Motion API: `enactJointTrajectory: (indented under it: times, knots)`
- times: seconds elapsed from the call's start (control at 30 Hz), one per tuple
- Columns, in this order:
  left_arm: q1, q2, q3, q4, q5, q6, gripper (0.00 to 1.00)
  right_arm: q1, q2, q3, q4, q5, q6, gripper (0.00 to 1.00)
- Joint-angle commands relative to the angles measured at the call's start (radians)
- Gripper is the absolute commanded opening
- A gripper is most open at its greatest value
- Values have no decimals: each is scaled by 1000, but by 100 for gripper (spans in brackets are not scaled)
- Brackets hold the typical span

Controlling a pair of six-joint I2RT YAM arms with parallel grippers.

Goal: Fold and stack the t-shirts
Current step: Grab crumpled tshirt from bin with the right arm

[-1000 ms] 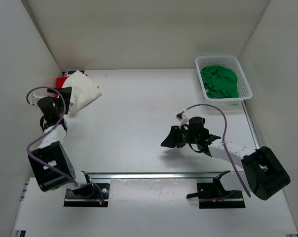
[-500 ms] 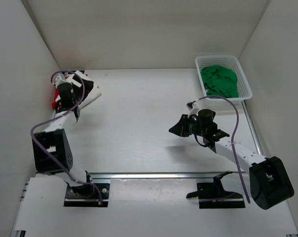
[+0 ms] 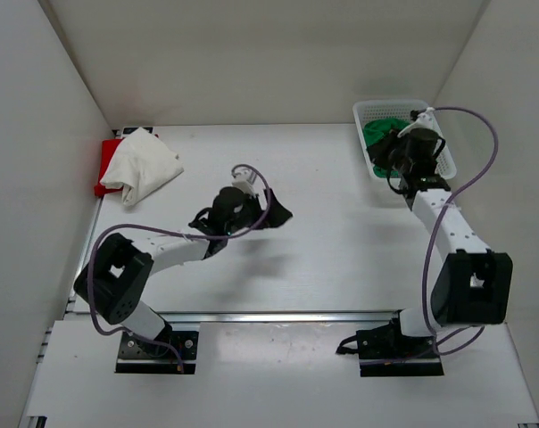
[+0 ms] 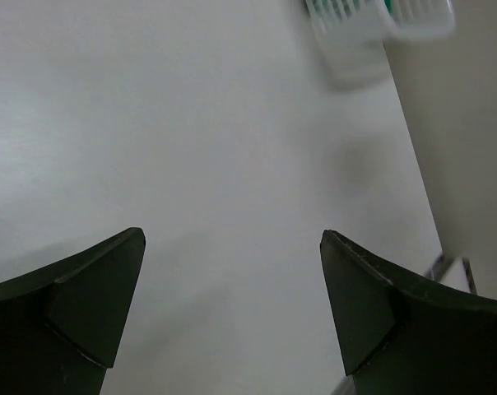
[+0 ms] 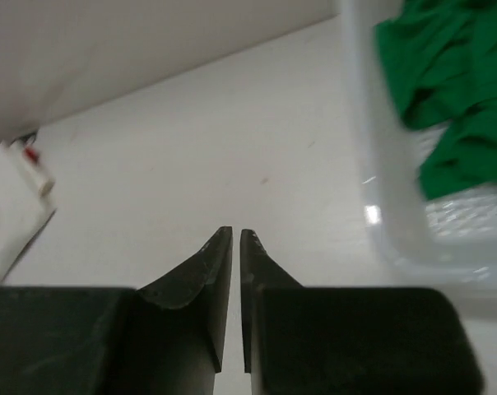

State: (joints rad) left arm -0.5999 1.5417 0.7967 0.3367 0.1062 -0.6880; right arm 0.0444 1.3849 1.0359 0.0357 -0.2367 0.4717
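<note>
Right claw: 2 fingers drawn almost together, only a thin slit between the tips, nothing in it. It hangs above the bare worktop, just beside the left wall of the white mesh basket. Right arm is stretched up the right side of the worktop toward the far right corner

Green t-shirt: crumpled inside the basket, not folded, not touched by the claw

Left claw: fingers spread wide, empty, plain worktop showing between them. It sits over the middle of the worktop, pointing right. The basket shows blurred at the top of its wrist view. Well apart from all 3 shirts

White t-shirt: folded into a flat bundle at the far left corner

Red t-shirt: beneath the white one, close against the left wall, only a strip of its edge showing. Cannot tell whether it is folded

The white and red shirts lie together at far left, and the green one is alone in the basket at far right
</note>
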Motion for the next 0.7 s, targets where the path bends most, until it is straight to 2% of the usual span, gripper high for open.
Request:
enactJointTrajectory:
  times: [0.0,0.03,0.13,0.17,0.23,0.4,0.47,0.57,0.63,0.67]
  knots:
    - [-75,-3,-75,45,73,44,99,-99,129,117,-55,162,-56,9]
    - [-95,-3,-103,71,125,38,99,-133,197,181,-66,172,-59,14]
    - [-149,-11,-178,102,177,38,77,-196,378,361,-161,139,-97,28]
    - [-168,-23,-212,128,188,30,70,-204,435,412,-175,148,-123,37]
    - [-184,-49,-266,151,201,19,63,-210,515,485,-171,82,-143,42]
    - [-207,-114,-385,205,208,-19,66,-219,774,784,-273,36,-124,49]
    - [-201,-135,-419,220,202,-30,67,-215,830,849,-277,5,-98,50]
    - [-193,-156,-427,217,217,-31,67,-212,906,910,-252,25,-53,54]
    - [-176,-164,-427,196,227,-28,67,-212,982,990,-305,29,-15,55]
    - [-172,-184,-429,190,227,-25,66,-210,1028,1106,-345,31,-4,55]
